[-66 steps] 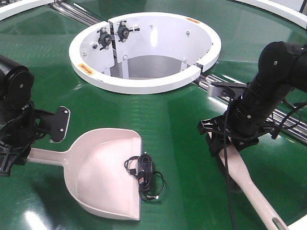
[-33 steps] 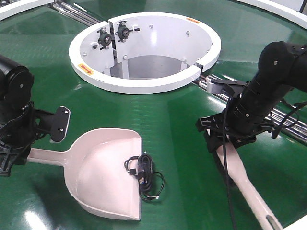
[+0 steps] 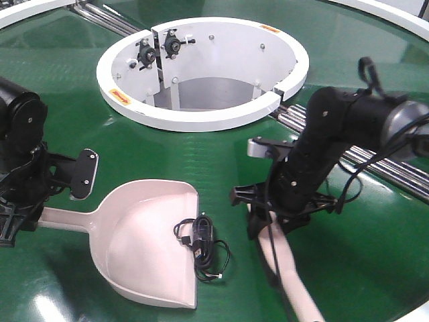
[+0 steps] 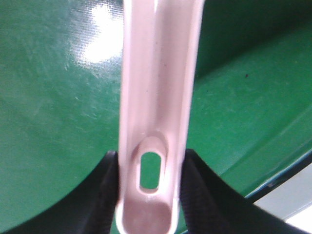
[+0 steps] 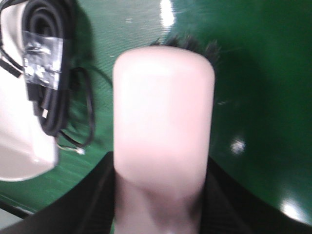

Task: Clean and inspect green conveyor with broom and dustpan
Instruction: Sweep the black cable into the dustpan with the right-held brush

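Note:
The pale pink dustpan [image 3: 144,235] lies on the green conveyor [image 3: 221,157], its mouth facing right. My left gripper [image 3: 15,220] is shut on the dustpan's handle [image 4: 156,87] near the hang hole, with a black finger [image 4: 100,197] on each side. A black coiled cable [image 3: 201,245] rests at the pan's mouth, half on the belt. My right gripper [image 3: 267,218] is shut on the broom [image 3: 289,275], which stands just right of the cable. In the right wrist view the broom's back [image 5: 163,117] fills the middle, dark bristles [image 5: 190,44] showing beyond it, and the cable [image 5: 46,78] lies to its left.
The white ring hub [image 3: 201,117] with an open centre sits at the back of the belt. Silver rollers [image 3: 365,157] run along a seam behind the right arm. A white outer rim [image 3: 395,13] curves at the far right.
The right arm has swung left across the belt, carrying the broom to just right of the cable and the dustpan's mouth. Left arm, dustpan and cable have stayed put.

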